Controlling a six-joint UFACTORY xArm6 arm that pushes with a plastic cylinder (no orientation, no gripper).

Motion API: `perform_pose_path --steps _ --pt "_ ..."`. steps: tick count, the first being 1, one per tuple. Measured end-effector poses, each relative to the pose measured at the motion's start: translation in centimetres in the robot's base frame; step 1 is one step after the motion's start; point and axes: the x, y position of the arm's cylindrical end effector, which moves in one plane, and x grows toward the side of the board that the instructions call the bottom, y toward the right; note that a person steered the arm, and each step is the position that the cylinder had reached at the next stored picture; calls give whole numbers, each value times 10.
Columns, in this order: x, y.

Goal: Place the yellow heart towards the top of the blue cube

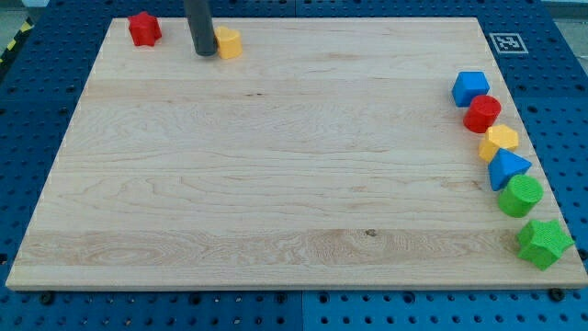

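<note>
My tip (206, 53) rests on the board near the view's top left. A yellow block (229, 42) sits right against its right side, and the rod hides part of it, so I cannot tell its shape. The blue cube (469, 88) is far off at the view's right edge, at the top of a column of blocks. A second yellow block (499, 142) lies in that column, two places below the cube. Its shape is also unclear.
A red star (143, 28) sits at the top left corner, left of my tip. Below the blue cube on the right edge lie a red cylinder (481, 113), a blue triangle (507, 169), a green cylinder (520, 195) and a green star (543, 243).
</note>
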Motion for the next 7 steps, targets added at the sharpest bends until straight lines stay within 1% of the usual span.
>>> perform_pose_path --steps 2,3,5,6,7 --pt "-12 15" --pt "-20 33" --pt "-50 93" --pt "-51 129" --pt "-55 179"
